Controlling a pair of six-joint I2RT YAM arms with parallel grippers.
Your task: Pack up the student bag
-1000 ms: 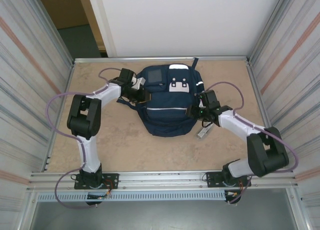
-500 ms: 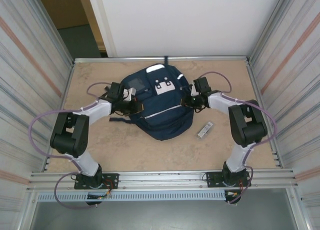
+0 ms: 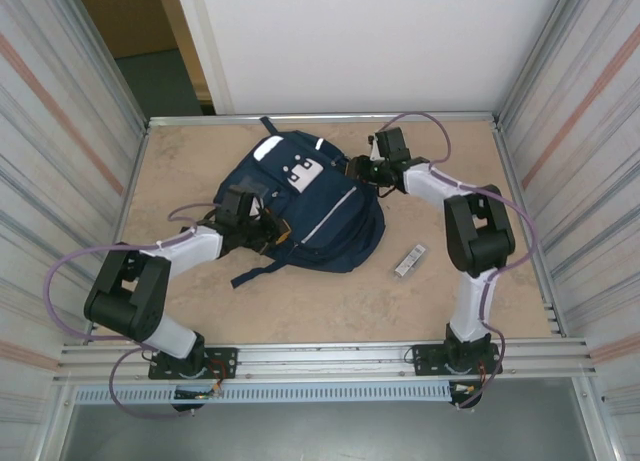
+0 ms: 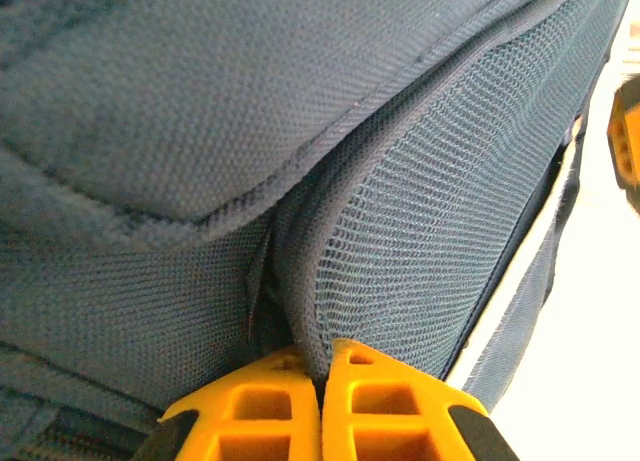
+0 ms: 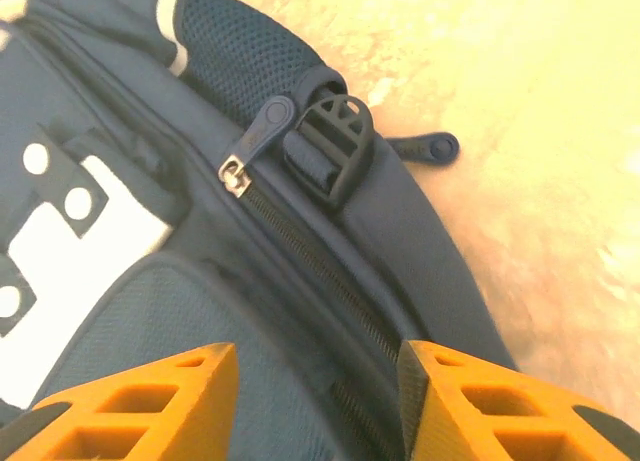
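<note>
The student bag (image 3: 318, 219), navy with white patches and a pale stripe, lies tilted on the table, its top toward the far left. My left gripper (image 3: 264, 232) is at the bag's left side, shut on the edge of its mesh side panel (image 4: 420, 231); the orange fingertips (image 4: 285, 391) pinch a fold of fabric between them. My right gripper (image 3: 356, 169) hovers open at the bag's upper right edge, its jaws straddling the closed zipper line (image 5: 330, 281). A zipper pull (image 5: 255, 141) and a black buckle (image 5: 330, 146) lie just ahead of it.
A small grey oblong object (image 3: 410, 260) lies on the table to the right of the bag. A loose dark strap (image 3: 255, 273) trails from the bag toward the front left. Ribbed metal walls close in both sides.
The bag has swung round and slid left, its top now pointing far left. The left gripper came nearer and closed on the bag's side; the right gripper moved to the far side.
</note>
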